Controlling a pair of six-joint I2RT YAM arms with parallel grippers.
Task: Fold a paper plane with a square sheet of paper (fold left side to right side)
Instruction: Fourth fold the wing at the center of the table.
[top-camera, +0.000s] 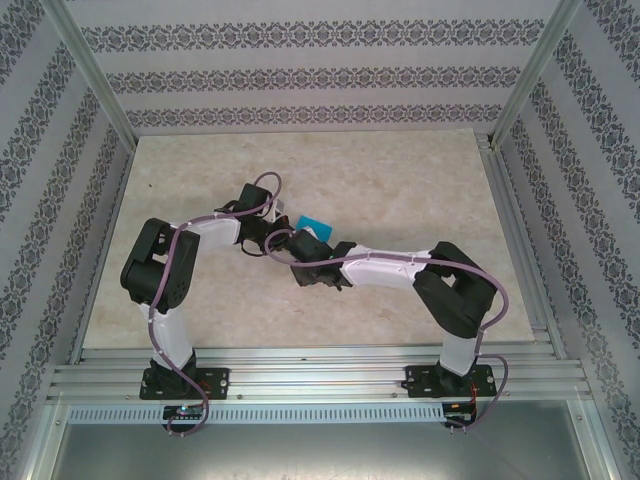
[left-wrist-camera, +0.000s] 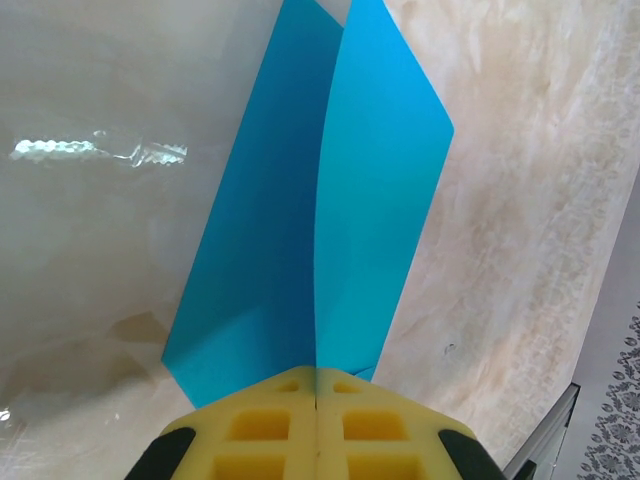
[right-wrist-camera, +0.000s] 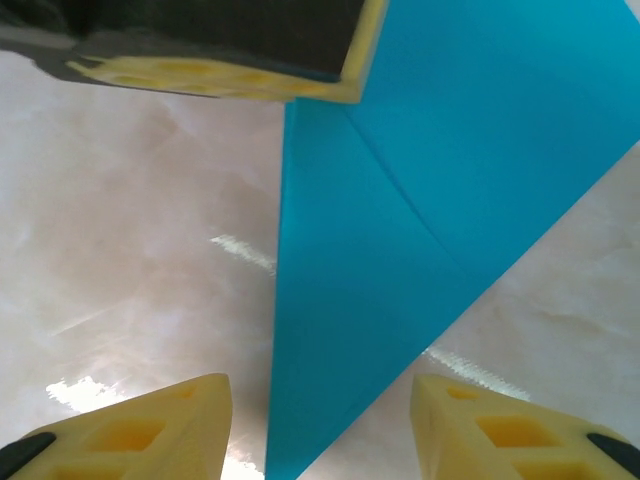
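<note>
Around the table (top-camera: 400, 170) stand walls (top-camera: 300, 75) papered with dark flowery stripes, and a metal frame (top-camera: 320, 372) runs along the near edge, where both my arms are bolted. The table top is pale, marble-like and glossy; the wrist views catch bright reflections on it.

From above, my left arm (top-camera: 165, 265) and right arm (top-camera: 455, 290) bend toward the middle. The square sheet of paper (top-camera: 315, 224) is a small teal patch at their ends, partly covered by them.

My left wrist view shows more: the sheet is folded, two long flaps meet at a centre crease, and my left gripper (left-wrist-camera: 316, 378) is pressed closed on its near end, the yellow pads together. My right wrist view shows the same paper as a narrow triangle. Its point reaches down between the fingers of my right gripper (right-wrist-camera: 320, 400), which stand wide apart and do not touch it. Whether the paper touches the table, I cannot tell.
</note>
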